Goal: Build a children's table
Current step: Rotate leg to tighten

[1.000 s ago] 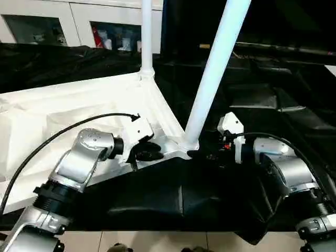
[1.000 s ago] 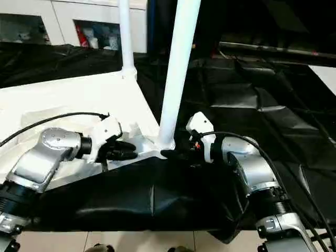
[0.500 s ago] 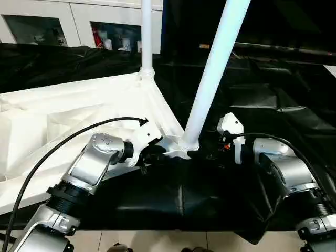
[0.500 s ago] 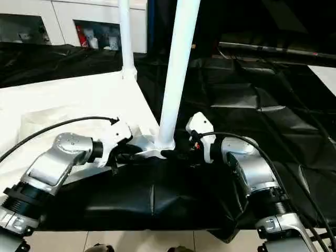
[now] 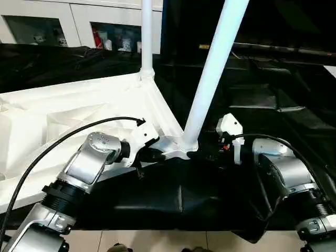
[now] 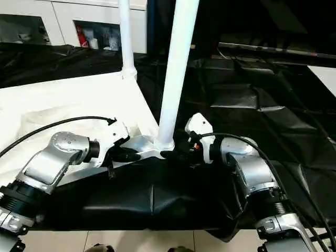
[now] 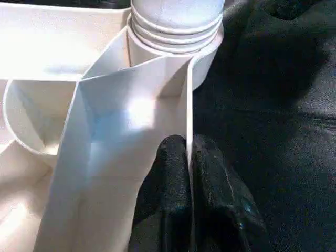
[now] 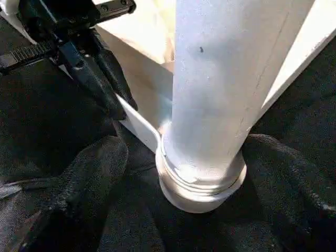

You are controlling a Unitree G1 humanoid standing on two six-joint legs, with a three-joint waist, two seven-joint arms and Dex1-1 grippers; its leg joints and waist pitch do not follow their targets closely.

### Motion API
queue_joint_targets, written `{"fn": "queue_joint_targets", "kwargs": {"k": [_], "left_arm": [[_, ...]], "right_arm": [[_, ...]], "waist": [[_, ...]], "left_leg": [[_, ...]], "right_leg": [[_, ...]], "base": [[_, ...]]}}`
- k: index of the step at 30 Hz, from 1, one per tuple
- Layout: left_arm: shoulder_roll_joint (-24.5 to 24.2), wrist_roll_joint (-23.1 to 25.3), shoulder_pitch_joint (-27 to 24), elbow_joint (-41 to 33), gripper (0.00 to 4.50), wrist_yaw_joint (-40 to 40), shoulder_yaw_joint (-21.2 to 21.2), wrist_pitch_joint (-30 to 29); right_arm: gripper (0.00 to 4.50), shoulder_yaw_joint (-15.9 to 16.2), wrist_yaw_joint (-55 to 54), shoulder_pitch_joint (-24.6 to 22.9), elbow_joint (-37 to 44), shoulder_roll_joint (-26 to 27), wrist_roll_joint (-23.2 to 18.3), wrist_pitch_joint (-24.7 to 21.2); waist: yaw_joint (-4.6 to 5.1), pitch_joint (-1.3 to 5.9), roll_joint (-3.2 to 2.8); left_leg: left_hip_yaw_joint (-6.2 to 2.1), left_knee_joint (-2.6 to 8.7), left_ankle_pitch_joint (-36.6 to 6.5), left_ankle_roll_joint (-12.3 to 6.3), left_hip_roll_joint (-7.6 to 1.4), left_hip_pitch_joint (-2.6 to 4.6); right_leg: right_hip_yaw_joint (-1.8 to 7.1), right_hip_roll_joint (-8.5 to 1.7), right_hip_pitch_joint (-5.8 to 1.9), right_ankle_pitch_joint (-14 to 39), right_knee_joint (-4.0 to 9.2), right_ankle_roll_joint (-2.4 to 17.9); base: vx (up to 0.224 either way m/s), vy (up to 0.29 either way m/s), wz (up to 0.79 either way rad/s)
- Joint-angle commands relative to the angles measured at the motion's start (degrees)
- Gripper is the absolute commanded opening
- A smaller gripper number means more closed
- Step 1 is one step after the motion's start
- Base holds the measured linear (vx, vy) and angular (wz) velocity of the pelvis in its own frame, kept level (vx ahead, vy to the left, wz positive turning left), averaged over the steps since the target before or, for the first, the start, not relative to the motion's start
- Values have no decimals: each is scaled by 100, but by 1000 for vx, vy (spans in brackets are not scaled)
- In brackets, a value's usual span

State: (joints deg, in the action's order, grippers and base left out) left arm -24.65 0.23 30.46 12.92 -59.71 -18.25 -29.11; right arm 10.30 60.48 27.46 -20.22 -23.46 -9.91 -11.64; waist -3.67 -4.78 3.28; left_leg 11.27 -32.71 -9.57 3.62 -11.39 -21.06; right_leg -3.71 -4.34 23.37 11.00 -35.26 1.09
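Lying upside down on a black cloth (image 5: 157, 205), the table top (image 5: 68, 113) shows its ribbed underside, with a white cabinet (image 5: 63, 21) behind it at the far left. The left gripper (image 5: 150, 154) is at the top's near edge, close to the corner. In the left wrist view its two black fingers (image 7: 170, 173) are pressed together on the thin upright rim wall (image 7: 187, 126) of the top, one finger on each side of it, so it pinches the rim rather than a leg.

Further back, a far leg (image 5: 146, 37) stands upright in its corner socket. Just right of the left gripper, the near leg (image 5: 210, 79) rises from the near corner socket (image 5: 187, 144) and leans away to the upper right; its long axis is steep but tilted, not plumb. The ribbed collar at its foot looks partly seated, though how deep it sits cannot be told.

On the right, the right gripper (image 6: 176, 154) is at the foot of that leg, its fingers (image 8: 89, 173) spread wide on either side of the collar (image 8: 202, 181) and apart from it. The right arm is the nearer one to the leg. The coming move probably turns on this: the left holds the rim steady while the right closes round the leg's base to straighten or press it home.
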Motion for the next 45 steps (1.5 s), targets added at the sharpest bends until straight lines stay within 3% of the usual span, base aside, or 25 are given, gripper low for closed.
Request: {"fn": "queue_joint_targets", "kwargs": {"k": [1, 3, 7, 10, 15, 20, 22, 35, 36, 44, 45], "left_arm": [[-42, -31, -11, 104, 8, -177, -108, 200], [-72, -284, -164, 82, 8, -693, -149, 883], [-68, -419, -245, 104, 8, -963, -171, 1246], [-56, -520, -277, -1, 0, -1065, -163, 1231], [-65, -408, -219, 209, 0, -1053, -190, 1424], [-52, -353, -181, 348, 0, -1113, -157, 1553], [-54, -329, -158, 422, 0, -1106, -151, 1614], [-47, -327, -121, 653, 0, -1107, -116, 1782], [-45, -326, -115, 668, 0, -1107, -111, 1789], [-63, -326, -115, 713, 0, -1128, -104, 1820], [-65, -329, -112, 725, 0, -1135, -102, 1825]], "right_arm": [[392, 63, 61, -54, 61, -14, 47, 64], [392, 132, 100, -102, 5, -8, 108, 197], [392, 148, 102, -83, -90, 5, 138, 323], [420, 200, 227, -117, -84, -17, 98, 216], [446, 367, 337, -232, 59, -76, 186, 234], [446, 428, 256, -214, -49, -38, 325, 402], [446, 323, -128, -95, -389, 170, 465, 815], [446, 204, -74, 1, -619, 264, 298, 951], [419, 204, -29, 6, -625, 251, 270, 941], [363, 194, 59, 0, -685, 260, 220, 924], [340, 187, 63, 4, -703, 269, 211, 925]], "waist": [[-50, 394, -26], [-64, 396, -19], [-84, 403, -37], [-167, 389, -47], [-184, 391, -48], [-190, 390, -41], [-188, 387, -38], [-190, 384, -45], [-187, 381, -28], [-193, 389, -47], [-192, 389, -45]], "left_leg": [[-95, 296, -849, -341, -188, 61], [-105, 294, -830, -345, -189, 57], [-85, 292, -791, -376, -198, 79], [-70, 303, -873, -342, -210, 110], [-81, 308, -937, -284, -205, 89], [-82, 309, -978, -250, -194, 84], [-82, 312, -1002, -208, -195, 80], [-88, 318, -1126, -188, -196, 82], [-87, 317, -1156, -189, -195, 82], [-93, 319, -1127, -193, -199, 81], [-91, 319, -1143, -191, -198, 84]], "right_leg": [[282, -369, -329, 687, 386, 1348], [278, -379, -325, 689, 389, 1325], [288, -371, -308, 534, 364, 1356], [297, -374, -284, 691, 374, 1347], [294, -377, -301, 748, 379, 1272], [296, -384, -299, 947, 395, 1187], [297, -401, -282, 1081, 411, 1160], [301, -388, -280, 1249, 417, 1099], [301, -390, -279, 1320, 426, 1080], [296, -386, -276, 1301, 416, 1081], [297, -387, -273, 1311, 420, 1088]], "base": [[0, 0, 0], [0, 0, 0], [0, 0, 0], [0, 0, 0], [0, 0, 0], [0, 0, 0], [0, 0, 0], [0, 0, 0], [0, 0, 0], [0, 0, 0], [0, 0, 0]]}}
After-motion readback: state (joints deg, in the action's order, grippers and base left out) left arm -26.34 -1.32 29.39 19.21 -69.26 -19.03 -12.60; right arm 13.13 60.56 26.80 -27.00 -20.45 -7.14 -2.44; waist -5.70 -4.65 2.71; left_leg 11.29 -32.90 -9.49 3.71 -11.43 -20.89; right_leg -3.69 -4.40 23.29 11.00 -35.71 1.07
